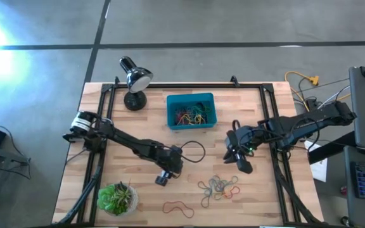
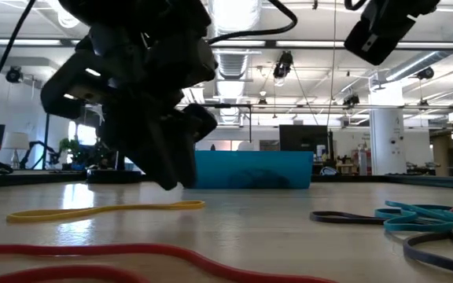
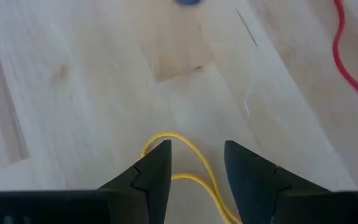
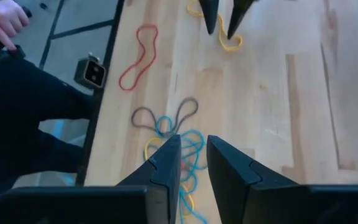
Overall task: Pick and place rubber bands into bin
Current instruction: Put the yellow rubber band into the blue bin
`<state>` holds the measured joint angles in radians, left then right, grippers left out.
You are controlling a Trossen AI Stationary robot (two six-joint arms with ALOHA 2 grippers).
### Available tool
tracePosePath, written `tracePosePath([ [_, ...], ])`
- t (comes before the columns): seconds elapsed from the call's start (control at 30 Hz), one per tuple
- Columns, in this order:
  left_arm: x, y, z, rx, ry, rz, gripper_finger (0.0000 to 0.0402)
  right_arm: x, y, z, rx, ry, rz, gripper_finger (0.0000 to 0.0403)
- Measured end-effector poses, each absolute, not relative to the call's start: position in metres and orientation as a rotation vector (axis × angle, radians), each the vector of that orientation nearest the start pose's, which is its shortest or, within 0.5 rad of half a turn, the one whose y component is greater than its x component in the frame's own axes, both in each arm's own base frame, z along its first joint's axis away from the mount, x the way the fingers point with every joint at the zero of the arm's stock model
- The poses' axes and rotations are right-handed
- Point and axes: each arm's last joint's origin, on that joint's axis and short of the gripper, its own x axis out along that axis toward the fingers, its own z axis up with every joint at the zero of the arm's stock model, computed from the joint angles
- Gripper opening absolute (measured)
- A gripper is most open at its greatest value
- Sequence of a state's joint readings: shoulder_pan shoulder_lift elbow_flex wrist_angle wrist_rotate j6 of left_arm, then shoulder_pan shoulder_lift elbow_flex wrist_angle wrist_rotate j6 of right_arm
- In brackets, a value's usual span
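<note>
High view: left gripper (image 1: pixel 163 178) sits low at table centre-left, abt 7 o'clock from the bin (image 1: pixel 191 121), which holds a tangle of bands already; right gripper (image 1: pixel 243 161) hovers at 4 o'clock from bin, above the loose pile of rubber bands (image 1: pixel 218 187); one red band (image 1: pixel 178 207) lies alone at 6 o'clock near the table edge. Lamp (image 1: pixel 134 79) and plant (image 1: pixel 116 197) stand clear on the left side. Low view: left gripper's dark bulk hangs close over a flat yellow band (image 2: pixel 104 210); teal bin wall (image 2: pixel 246 169) behind it, smooth plastic; red band in foreground, teal and grey loops at 3 o'clock. Left wrist view: fingers apart, straddling the thin yellow loop on pale wood planks — nothing clamped yet. Step in hand, I judge: pick approach on that yellow band; next calls for dropping to the wood and closing w/o the floppy loop slipping out. Right wrist view: right fingers nearly closed, above the blue, yellow and grey heap; a person's hand (image 4: pixel 5 18) shows off-table.
</note>
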<state>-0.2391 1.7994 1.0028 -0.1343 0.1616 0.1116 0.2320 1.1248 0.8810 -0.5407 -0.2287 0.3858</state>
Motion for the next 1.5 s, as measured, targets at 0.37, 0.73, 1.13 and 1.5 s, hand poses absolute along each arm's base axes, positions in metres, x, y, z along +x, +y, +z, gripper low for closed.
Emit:
tracePosePath([
  [0.37, 0.346, -0.086, 0.134, 0.122, 0.945, -0.429, 0.0132, 0.216, 0.066, 0.266, 0.384, 0.9, 0.259, 0.0068],
  [0.73, 0.364, -0.047, 0.143, 0.131, 0.927, -0.107, 0.0132, 0.216, 0.068, 0.267, 0.405, 0.888, 0.255, 0.0068],
  [1.13, 0.37, -0.035, 0.163, 0.059, 0.897, -0.146, 0.0132, 0.214, 0.077, 0.267, 0.394, 0.884, 0.249, 0.0068],
  [1.5, 0.352, -0.036, 0.148, -0.004, 1.1, -0.229, 0.0132, 0.214, 0.076, 0.267, 0.35, 0.864, 0.214, 0.0068],
])
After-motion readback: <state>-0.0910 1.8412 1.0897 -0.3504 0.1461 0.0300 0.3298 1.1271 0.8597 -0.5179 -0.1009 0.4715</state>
